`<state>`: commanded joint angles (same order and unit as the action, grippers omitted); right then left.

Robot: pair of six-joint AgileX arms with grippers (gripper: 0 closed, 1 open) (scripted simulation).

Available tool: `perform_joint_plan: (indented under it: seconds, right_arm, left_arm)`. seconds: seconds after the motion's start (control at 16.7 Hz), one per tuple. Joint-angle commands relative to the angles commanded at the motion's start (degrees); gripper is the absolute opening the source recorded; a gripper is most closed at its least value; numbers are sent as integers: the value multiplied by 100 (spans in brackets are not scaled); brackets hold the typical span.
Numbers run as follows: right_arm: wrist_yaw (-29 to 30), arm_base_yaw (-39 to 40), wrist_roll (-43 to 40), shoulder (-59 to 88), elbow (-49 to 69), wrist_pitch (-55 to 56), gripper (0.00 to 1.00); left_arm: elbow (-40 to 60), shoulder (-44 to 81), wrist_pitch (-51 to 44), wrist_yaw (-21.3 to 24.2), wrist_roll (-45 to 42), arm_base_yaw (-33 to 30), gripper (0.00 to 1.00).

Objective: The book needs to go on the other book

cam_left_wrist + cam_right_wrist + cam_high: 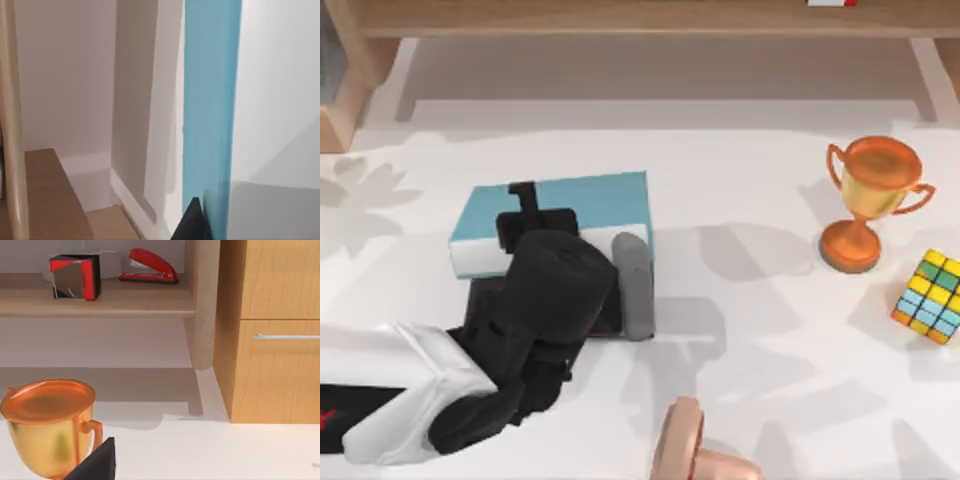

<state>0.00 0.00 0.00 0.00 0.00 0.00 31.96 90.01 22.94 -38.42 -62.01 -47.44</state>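
Fig. legend, top view. Left gripper (542, 222), on the arm entering from the table's left edge, sits over the near long edge of the light blue book (560, 205), fingers closed on it w/ one dark finger laid across the cover. Book lies in the left half of the table (750, 340), toward the rear, white page edge facing the front edge. Directly under the wrist, nearer the front, a dark slab is judged to be the black book (638, 290); mostly covered by the arm, lettering can't be read. Blue book appears to overlap its rear part; whether it rests flat on it can't be told. Left wrist view: blue cover seen edge-on beside a fingertip.

Handling (judgement): rigid, moderately heavy, smooth cover likely slippery; pinch mid long edge, keep level so it doesn't swing or fan open.

Right gripper (95, 465) hangs near the trophy (870, 200); opening can't be told.
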Motion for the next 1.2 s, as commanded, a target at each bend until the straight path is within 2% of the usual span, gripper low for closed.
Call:
perform_joint_plan:
  seconds: [0.84, 1.2]
  right_arm:
    - [0, 0, 0, 0, 0, 0, 100]
    - [0, 0, 0, 0, 0, 0, 100]
  left_arm:
    - [-168, 265, 52, 66, -196, -30, 0]
    - [-168, 265, 52, 66, -196, -30, 45]
